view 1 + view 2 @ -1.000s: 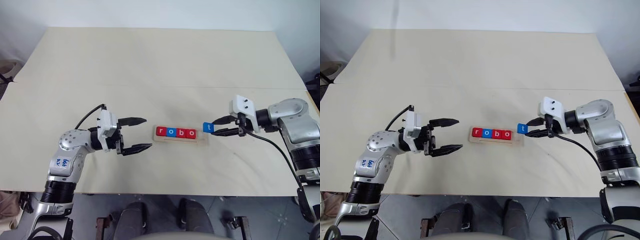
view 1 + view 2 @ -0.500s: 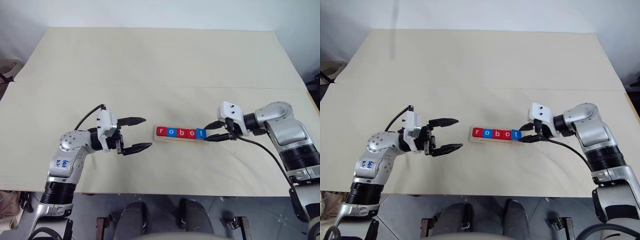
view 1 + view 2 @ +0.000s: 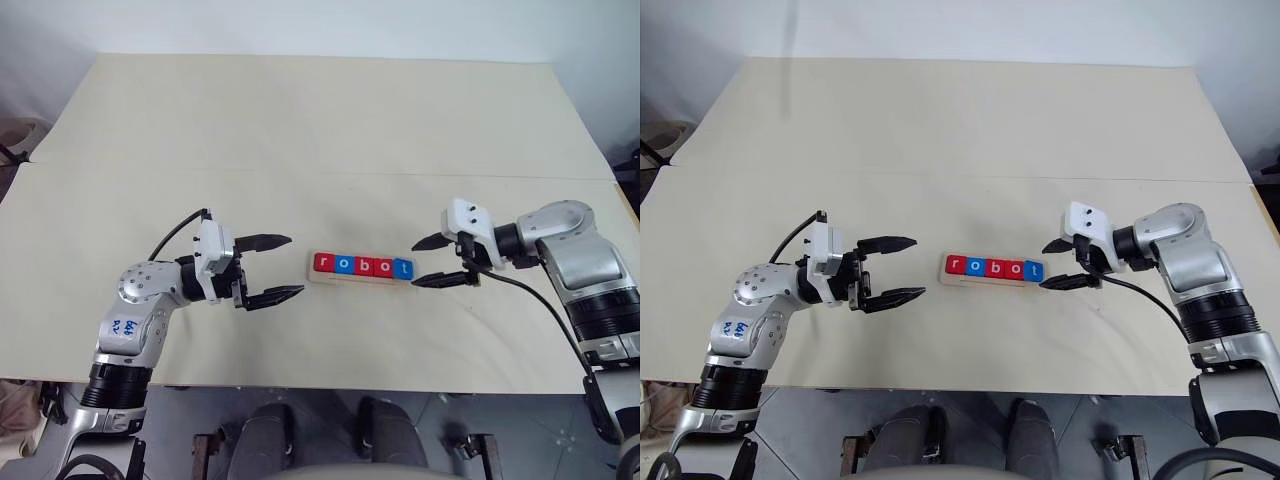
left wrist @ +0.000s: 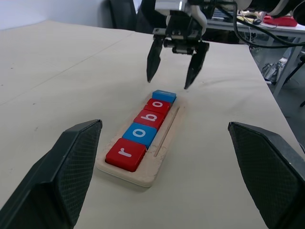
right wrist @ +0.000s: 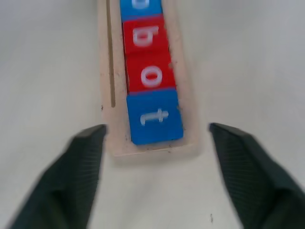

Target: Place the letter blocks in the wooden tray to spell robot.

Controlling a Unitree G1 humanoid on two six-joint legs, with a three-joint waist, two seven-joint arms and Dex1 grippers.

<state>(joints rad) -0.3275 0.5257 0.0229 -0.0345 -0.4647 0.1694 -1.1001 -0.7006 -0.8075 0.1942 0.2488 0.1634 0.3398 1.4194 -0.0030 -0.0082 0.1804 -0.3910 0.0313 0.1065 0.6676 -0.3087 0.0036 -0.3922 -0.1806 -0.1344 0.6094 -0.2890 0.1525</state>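
The wooden tray (image 3: 360, 281) lies mid-table with the letter blocks in a row inside it, reading r (image 3: 322, 263), o (image 3: 343, 264), b (image 3: 363, 265), o (image 3: 382, 266), t (image 3: 402, 268). The first, third and fourth are red; the second and the t are blue. My right gripper (image 3: 415, 264) is open just beyond the tray's right end, its fingertips either side of the blue t block (image 5: 155, 117) without touching it. My left gripper (image 3: 296, 265) is open and empty, a short gap left of the tray, pointing at it.
The tray sits on a wide pale table (image 3: 320, 130) with a seam running across its middle. The table's front edge is close behind both arms.
The right gripper carried the blue t block left, set it in the tray's right end, opened and drew back slightly to the right. The left arm stayed still.
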